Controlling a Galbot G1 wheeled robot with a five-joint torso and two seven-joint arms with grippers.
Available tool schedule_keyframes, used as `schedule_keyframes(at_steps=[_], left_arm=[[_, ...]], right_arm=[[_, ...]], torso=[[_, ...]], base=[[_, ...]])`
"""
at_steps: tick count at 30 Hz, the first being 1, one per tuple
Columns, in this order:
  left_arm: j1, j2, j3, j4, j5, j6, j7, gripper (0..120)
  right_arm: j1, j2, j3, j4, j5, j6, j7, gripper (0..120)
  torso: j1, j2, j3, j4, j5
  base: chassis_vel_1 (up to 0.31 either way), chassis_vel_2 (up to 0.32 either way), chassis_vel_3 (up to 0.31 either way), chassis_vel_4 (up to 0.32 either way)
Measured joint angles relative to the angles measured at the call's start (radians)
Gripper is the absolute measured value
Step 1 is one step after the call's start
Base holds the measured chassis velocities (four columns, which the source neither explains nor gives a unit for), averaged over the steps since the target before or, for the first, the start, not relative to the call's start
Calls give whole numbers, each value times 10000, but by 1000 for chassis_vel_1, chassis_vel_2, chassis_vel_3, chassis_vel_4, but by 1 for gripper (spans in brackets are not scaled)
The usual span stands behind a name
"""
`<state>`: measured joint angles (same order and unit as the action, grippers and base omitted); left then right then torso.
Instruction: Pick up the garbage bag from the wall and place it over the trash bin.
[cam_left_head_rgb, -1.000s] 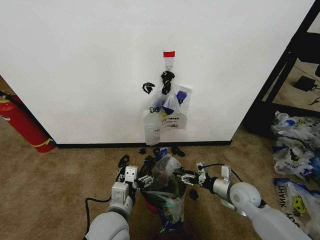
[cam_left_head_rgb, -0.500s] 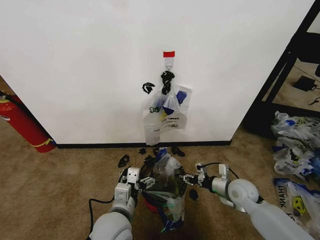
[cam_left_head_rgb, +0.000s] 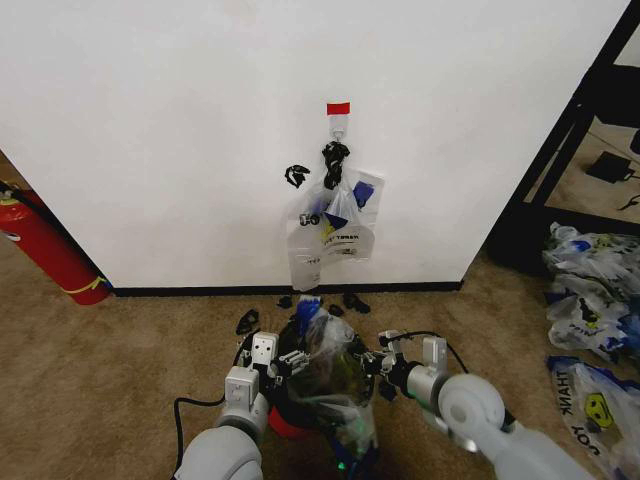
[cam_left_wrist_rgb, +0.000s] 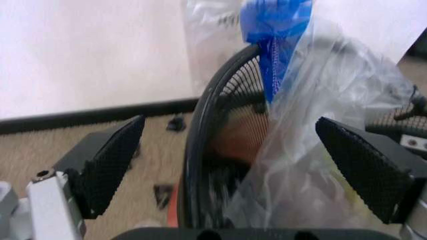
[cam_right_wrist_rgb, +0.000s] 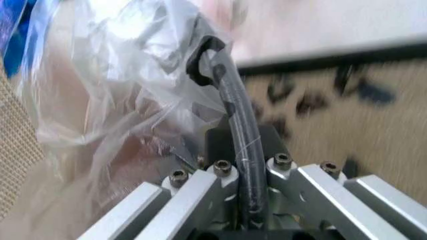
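The trash bin (cam_left_head_rgb: 284, 421), black with a red bottom, stands on the carpet below the wall (cam_left_head_rgb: 150, 120). The clear garbage bag (cam_left_head_rgb: 335, 365) is draped over it, a blue handle (cam_left_head_rgb: 305, 309) sticking up at the far side. My left gripper (cam_left_head_rgb: 284, 362) is open, its pads (cam_left_wrist_rgb: 110, 165) wide apart on either side of the bin's rim (cam_left_wrist_rgb: 200, 150) and the bag (cam_left_wrist_rgb: 320, 115). My right gripper (cam_left_head_rgb: 372, 362) is at the opposite rim. There the right gripper (cam_right_wrist_rgb: 239, 150) is shut on the bag's film (cam_right_wrist_rgb: 120, 90), pinched against the black rim (cam_right_wrist_rgb: 233, 100).
A bunch of like bags (cam_left_head_rgb: 335, 225) hangs from a hook under red tape (cam_left_head_rgb: 338, 108). Black clips (cam_left_head_rgb: 350, 300) litter the carpet by the baseboard. A red fire extinguisher (cam_left_head_rgb: 45, 250) stands left; a heap of stuffed bags (cam_left_head_rgb: 590, 300) and a black shelf frame (cam_left_head_rgb: 570, 140) are right.
My right gripper has moved left, closer in against the bin's rim. The bag has been drawn further over the bin, and its blue handle now stands up at the far side.
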<state>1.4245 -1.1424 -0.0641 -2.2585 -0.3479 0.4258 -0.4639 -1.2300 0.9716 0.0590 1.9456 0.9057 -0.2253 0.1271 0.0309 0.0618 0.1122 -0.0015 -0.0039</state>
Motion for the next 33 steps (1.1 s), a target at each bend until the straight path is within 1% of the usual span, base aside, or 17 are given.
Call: schedule_keyframes(at_steps=[3,4,7,8,10,12,13,14,18,20,22,23,29,30,31,32,33], left_arm=[[21,1,-61,41,697,-1012,685,100],[24,2,-69,44,804,-1118,773,100],[17,21,-107,74,1540,-1969,1571,100],[17,21,-107,74,1540,-1969,1571,100],[-80,-19,-93,233,1702,-2515,2153,99],[-221,-106,-94,546,1937,-2996,2758,98],[-235,-116,-94,576,1966,-3029,2817,98],[-351,-192,-73,792,2116,-3160,3248,100],[-478,-265,53,859,1786,-3115,3478,99],[-534,-278,83,860,1555,-3079,3551,94],[-580,-275,88,860,1330,-3011,3567,86],[-580,-275,88,860,1330,-3011,3567,86],[-502,-201,-25,673,786,-2866,3510,61],[-502,-201,-25,673,786,-2866,3510,61],[-499,-193,-41,649,709,-2837,3498,55],[-499,-187,-59,639,649,-2817,3482,53],[-501,-182,-74,639,598,-2800,3465,47]], right_arm=[[-403,381,151,-199,-1141,1460,-175,0],[-450,418,175,-242,-1272,1621,-223,0],[-866,796,459,-772,-2483,3086,-965,0],[-866,796,459,-772,-2483,3086,-965,0],[-1093,997,643,-1013,-3055,3769,-1414,0],[-1300,1138,788,-1071,-3474,4133,-1674,0],[-1320,1150,803,-1073,-3519,4161,-1696,0],[-1477,1231,944,-1076,-3915,4362,-1892,0],[-1632,1276,1088,-1063,-4308,4535,-2082,0],[-1679,1282,1142,-1052,-4460,4625,-2136,0],[-1704,1296,1194,-1042,-4606,4714,-2218,0],[-1704,1296,1194,-1042,-4606,4714,-2218,0],[-1666,1323,1215,-1071,-4771,4774,-2354,0],[-1666,1323,1215,-1071,-4771,4774,-2354,0],[-1651,1328,1208,-1082,-4776,4774,-2361,0],[-1636,1332,1198,-1090,-4779,4774,-2367,0],[-1616,1335,1189,-1102,-4782,4773,-2373,0]], torso=[[0,0,0,3,0],[0,0,0,3,0],[0,0,0,-1,1],[0,0,0,-1,1],[0,0,0,2,1],[0,0,0,1,1],[0,0,0,1,1],[0,0,0,0,0],[0,0,0,1,1],[0,0,0,1,1],[0,0,0,1,1],[0,0,0,1,1],[0,0,0,1,1],[0,0,0,1,1],[0,0,0,2,1],[0,0,0,2,1],[0,0,0,2,1]], base=[[0,0,0,0],[0,0,0,0],[0,0,0,0],[0,0,0,0],[0,0,0,0],[0,0,0,0],[0,0,0,0],[0,0,0,0],[0,0,0,0],[0,0,0,0],[0,0,0,0],[0,0,0,0],[0,0,0,0],[0,0,0,0],[0,0,0,0],[0,0,0,0],[0,0,0,0]])
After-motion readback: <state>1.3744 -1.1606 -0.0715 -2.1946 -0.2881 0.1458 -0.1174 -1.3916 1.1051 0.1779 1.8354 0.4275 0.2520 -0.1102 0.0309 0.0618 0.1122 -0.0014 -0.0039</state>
